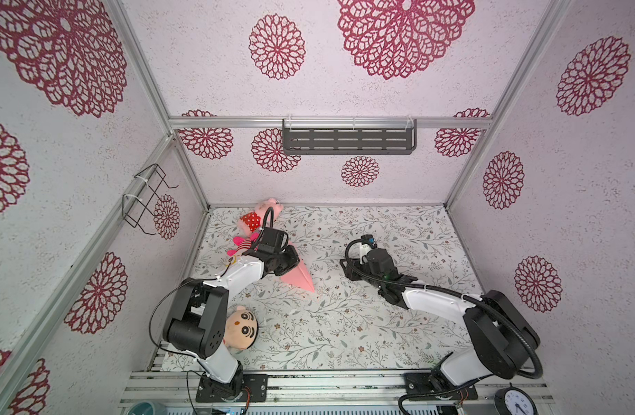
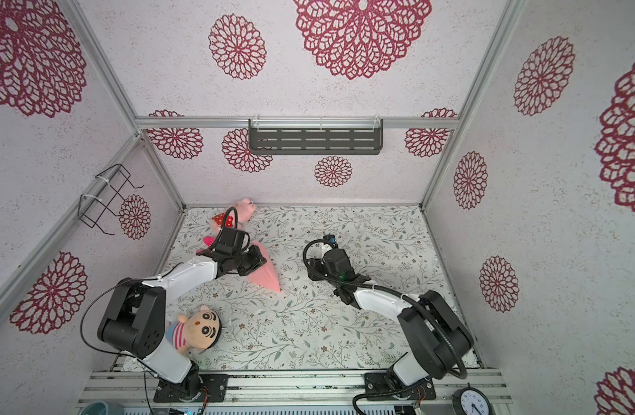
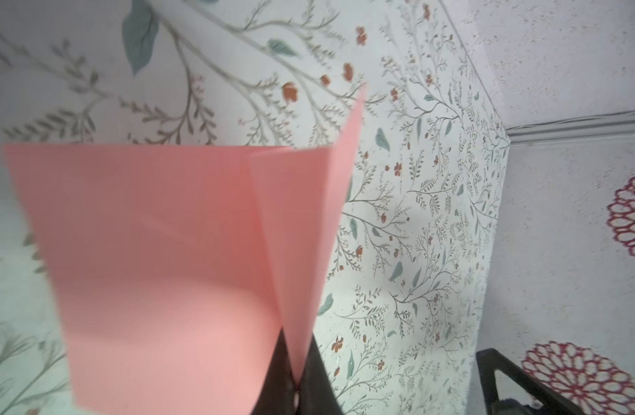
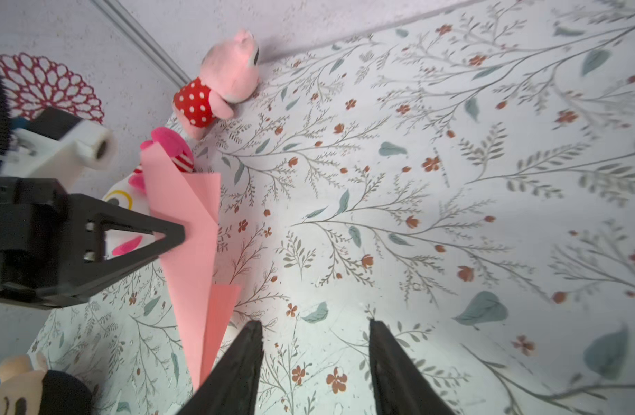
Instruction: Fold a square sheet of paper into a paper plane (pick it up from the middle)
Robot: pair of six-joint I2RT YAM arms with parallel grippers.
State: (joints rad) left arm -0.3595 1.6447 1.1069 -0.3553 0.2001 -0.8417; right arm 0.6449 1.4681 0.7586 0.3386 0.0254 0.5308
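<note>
Jaws, left gripper: you have them clamped on the paper plane, its layers fanning out from the pinch in the left wrist view. Jaws, right gripper: parted, holding nothing, just beside the plane's pointed tip. Paper plane: light pink, folded to a dart, at the left of the floral bench in both top views, nose toward you. Plush pig, polka-dot dress: back left corner. Plush boy doll: front left, against the left arm.

Floral-print tabletop; pig plush, striped plush, boy doll lying on it.
</note>
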